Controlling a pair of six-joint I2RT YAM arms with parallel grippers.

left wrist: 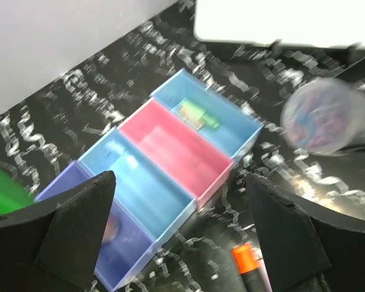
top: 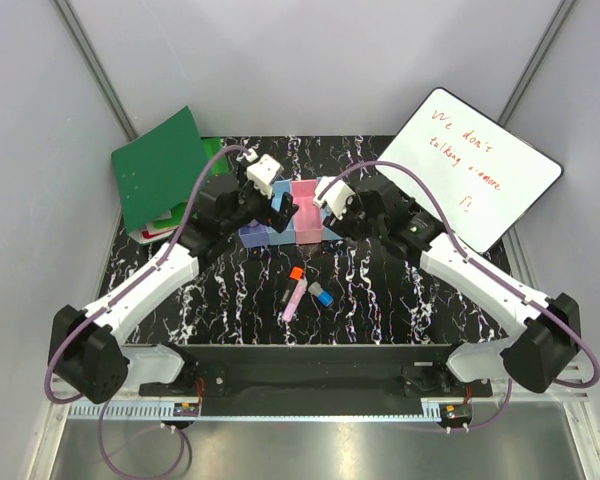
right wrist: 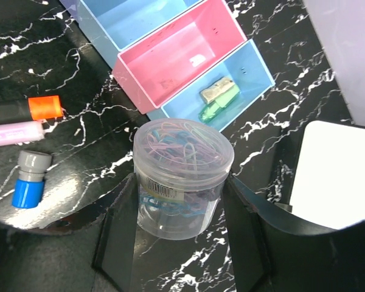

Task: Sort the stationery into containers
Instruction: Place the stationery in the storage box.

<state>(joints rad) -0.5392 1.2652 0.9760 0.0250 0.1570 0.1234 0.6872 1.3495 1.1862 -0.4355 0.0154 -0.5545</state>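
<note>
Your right claw (right wrist: 182,228) is squeezed onto a clear round tub (right wrist: 182,173) of paper clips, one finger on each side, low in the middle of its view. Your left claw (left wrist: 182,234) is wide open and holds nothing. It hangs above the four bins (left wrist: 214,176). A green highlighter (right wrist: 218,104) lies in the end light blue bin. An orange-capped marker (right wrist: 24,111), a pink marker (right wrist: 12,134) and a small blue piece (right wrist: 28,181) lie on the desk (right wrist: 91,146) in front of the bins.

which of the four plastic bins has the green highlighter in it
The light blue plastic end bin beside the pink bin; the green highlighter lies inside.
</note>
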